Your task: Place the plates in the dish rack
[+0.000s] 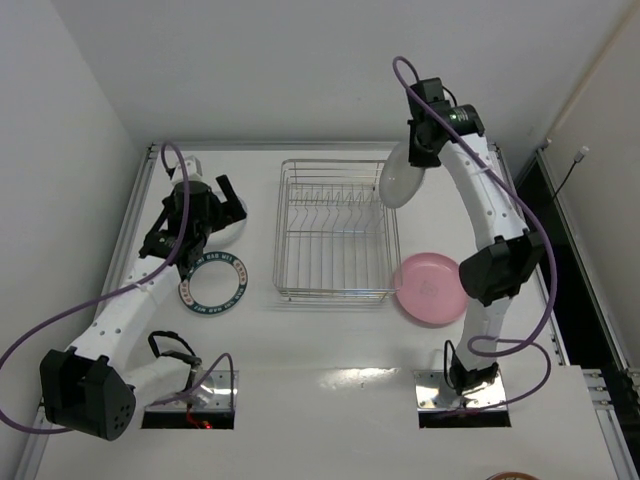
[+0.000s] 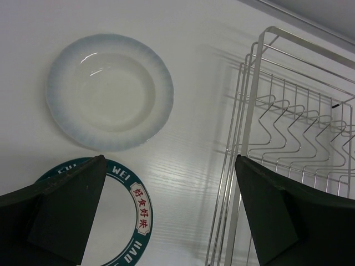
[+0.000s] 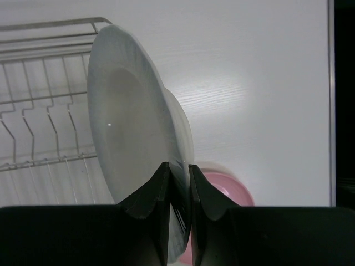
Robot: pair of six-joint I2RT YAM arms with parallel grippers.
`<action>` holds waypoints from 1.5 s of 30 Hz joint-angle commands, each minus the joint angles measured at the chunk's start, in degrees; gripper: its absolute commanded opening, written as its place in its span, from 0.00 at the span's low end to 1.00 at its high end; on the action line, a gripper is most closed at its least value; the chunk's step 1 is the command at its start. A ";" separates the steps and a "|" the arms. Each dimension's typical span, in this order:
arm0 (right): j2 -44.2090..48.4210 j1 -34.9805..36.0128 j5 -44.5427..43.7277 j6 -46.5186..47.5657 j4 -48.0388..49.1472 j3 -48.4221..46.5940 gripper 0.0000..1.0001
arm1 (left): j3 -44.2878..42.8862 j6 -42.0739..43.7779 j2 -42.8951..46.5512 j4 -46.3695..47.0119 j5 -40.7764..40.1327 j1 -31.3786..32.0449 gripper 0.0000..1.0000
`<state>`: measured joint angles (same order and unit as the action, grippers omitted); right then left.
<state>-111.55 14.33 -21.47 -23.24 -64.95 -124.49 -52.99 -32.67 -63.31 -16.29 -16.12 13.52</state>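
White table (image 1: 330, 345): the silver wire dish rack (image 1: 338, 293) sits mid-table and all four plates are outside it.

My right gripper (image 1: 420, 155) is clamped on the rim of a plain white plate (image 1: 400, 178). The plate is held on edge, in the air over the rack's far right corner. The right wrist view shows the grasp: the plate (image 3: 133, 127) is pinched between both fingers at my gripper (image 3: 178, 166), with the rack prongs (image 3: 33, 127) behind it on the left. The top view can't show that pinch.

The pink plate (image 1: 430, 290) lies flat on the table, just right of the rack's near corner. In the right wrist view only a sliver of it (image 3: 227, 188) shows past the held plate.

My left gripper (image 1: 232, 200) is spread wide with nothing between the fingers, left of the rack. In the top view it hides most of the second white plate. The left wrist view shows that plate (image 2: 109, 91) whole, flat on the table, its rim tinted grey-blue.

The lettered plate (image 1: 240, 275) lies flat, nearer my base than the white one.

Only the left wrist view resolves the rim text (image 2: 138, 210): "WEI" in white, plus red Chinese characters on a white patch.
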 commanded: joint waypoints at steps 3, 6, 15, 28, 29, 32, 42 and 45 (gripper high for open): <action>-0.95 4.12 -9.72 1.53 0.61 -2.69 0.00 | -2.20 -0.38 0.12 0.65 -0.84 0.98 1.00; -3.58 5.88 -11.84 2.06 0.61 -2.69 0.00 | -2.20 -0.38 0.12 0.65 -0.84 0.98 1.00; -8.33 8.17 -17.54 3.91 0.61 -4.71 0.00 | -1.68 -0.38 0.64 0.12 -1.37 0.98 1.00; -12.12 12.22 -19.13 6.81 2.46 -3.75 0.00 | -1.68 -0.91 0.64 -0.40 -1.99 0.98 1.00; -12.64 12.74 -19.13 6.81 2.46 -3.75 0.00 | -1.68 -0.91 0.64 -0.40 -1.99 0.98 1.00; -13.17 13.45 -19.13 7.34 2.46 -3.75 0.00 | -1.68 -0.91 0.64 -0.93 -1.99 0.98 1.00; -9.57 13.97 -21.33 7.34 3.60 -7.87 0.00 | -2.20 -0.38 0.64 -1.46 -2.51 0.98 1.00; -10.18 13.97 -23.25 7.34 2.19 -8.40 0.00 | -2.20 -0.38 0.64 -1.46 -2.51 0.98 1.00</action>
<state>-124.70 27.83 -41.71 -15.99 -65.17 -128.88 -52.99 -33.08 -63.37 -18.00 -18.06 13.93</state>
